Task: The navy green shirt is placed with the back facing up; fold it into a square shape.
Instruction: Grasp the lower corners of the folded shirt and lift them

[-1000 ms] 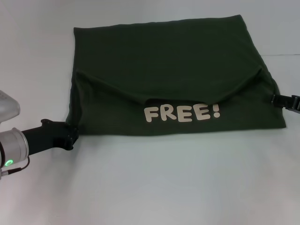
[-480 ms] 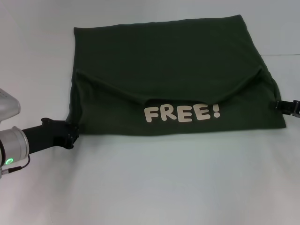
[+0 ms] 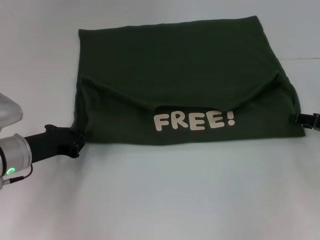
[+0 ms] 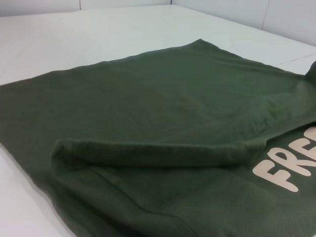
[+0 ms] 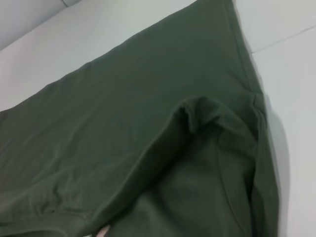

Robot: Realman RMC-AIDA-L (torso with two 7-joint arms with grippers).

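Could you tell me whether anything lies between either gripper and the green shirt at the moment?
Nothing visible does. The left gripper sits at the near left corner of the dark olive-green fabric T-shirt, and the right gripper at its right edge. Only bare white table surrounds the shirt.

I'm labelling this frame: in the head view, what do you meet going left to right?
Left gripper at the shirt's near left corner → dark olive-green soft-fabric shirt with cream "FREE!" lettering → right gripper at its right edge.
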